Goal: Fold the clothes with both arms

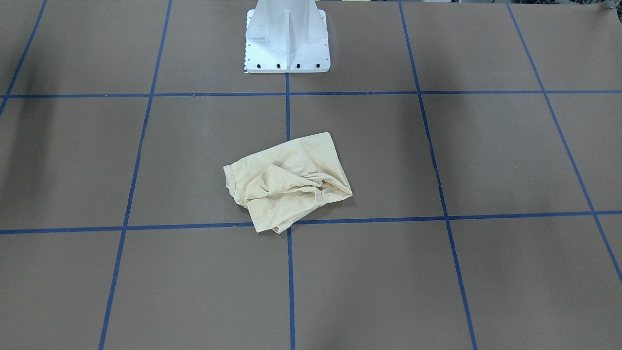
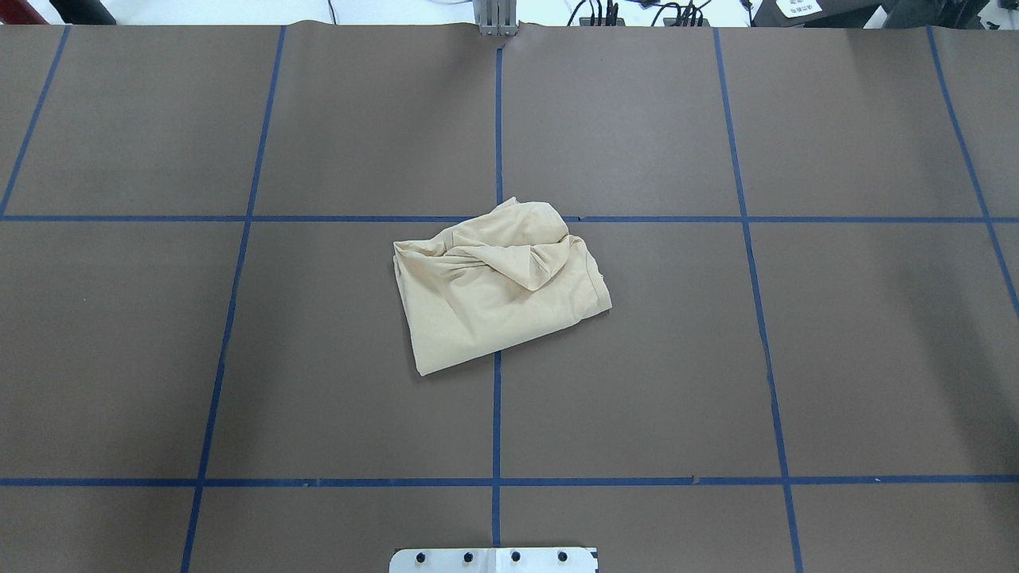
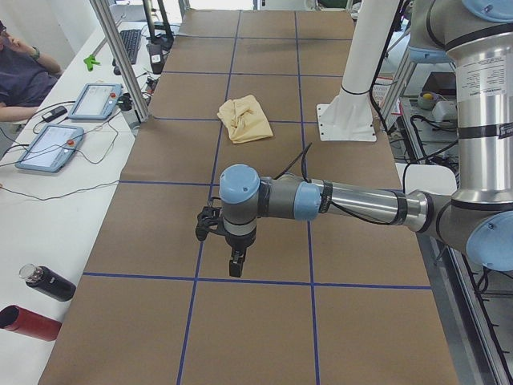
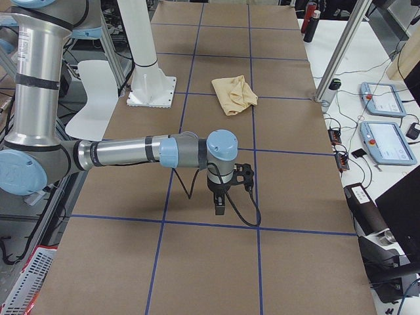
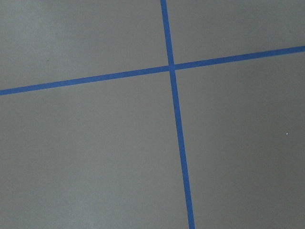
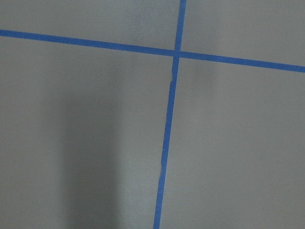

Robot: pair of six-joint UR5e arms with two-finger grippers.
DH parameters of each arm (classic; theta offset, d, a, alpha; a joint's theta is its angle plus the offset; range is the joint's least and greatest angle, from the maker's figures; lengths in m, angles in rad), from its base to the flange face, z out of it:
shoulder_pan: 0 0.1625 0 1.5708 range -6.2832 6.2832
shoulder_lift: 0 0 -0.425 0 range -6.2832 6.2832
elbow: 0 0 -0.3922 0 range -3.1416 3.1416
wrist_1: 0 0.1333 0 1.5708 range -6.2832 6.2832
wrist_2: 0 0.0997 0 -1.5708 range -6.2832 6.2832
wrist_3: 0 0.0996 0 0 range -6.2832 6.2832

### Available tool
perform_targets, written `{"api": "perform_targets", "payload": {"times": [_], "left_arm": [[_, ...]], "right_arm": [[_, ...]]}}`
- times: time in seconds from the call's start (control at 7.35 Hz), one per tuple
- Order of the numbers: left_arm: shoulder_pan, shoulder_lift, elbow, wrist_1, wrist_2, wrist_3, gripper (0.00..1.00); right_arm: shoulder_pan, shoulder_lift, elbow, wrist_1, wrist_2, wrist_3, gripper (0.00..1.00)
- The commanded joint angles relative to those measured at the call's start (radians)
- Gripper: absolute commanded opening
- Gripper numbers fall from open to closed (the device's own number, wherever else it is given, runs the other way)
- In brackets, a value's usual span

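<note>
Overhead exterior view: a pale cream-yellow shirt (image 2: 493,294) lay in a crumpled, roughly square heap on the brown counter (image 2: 318,382), over a crossing of blue tape (image 2: 497,414) lines. Neither of my arms reached into this view.

In the side views, my left fingers (image 3: 235,269) and my right fingers (image 4: 219,209) each hung pointing down over bare counter. The shirt was well apart from both, farther along the counter from each. I could not tell whether either pair was parted or closed. Each wrist view showed only counter and a tape crossing below the fingers.

The heap hid its sleeves and hem among overlapping layers, so I judged the main risk to be pinching several layers at once, or a sleeve instead of a corner. The thin knit would then lift as a twisted bundle rather than spreading flat.
</note>
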Motion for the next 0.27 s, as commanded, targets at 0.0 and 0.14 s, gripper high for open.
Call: {"api": "perform_targets", "payload": {"times": [0.0,0.14], "left_arm": [[0.0,0.002,-0.001,0.0,0.0,-0.002,1.0],[0.0,0.001,-0.007,-0.005,0.0,-0.002,1.0]], "right_arm": [[0.0,-0.001,0.0,0.0,0.0,0.0,1.0],[0.002,-0.002,-0.001,0.0,0.0,0.0,1.0]]}}
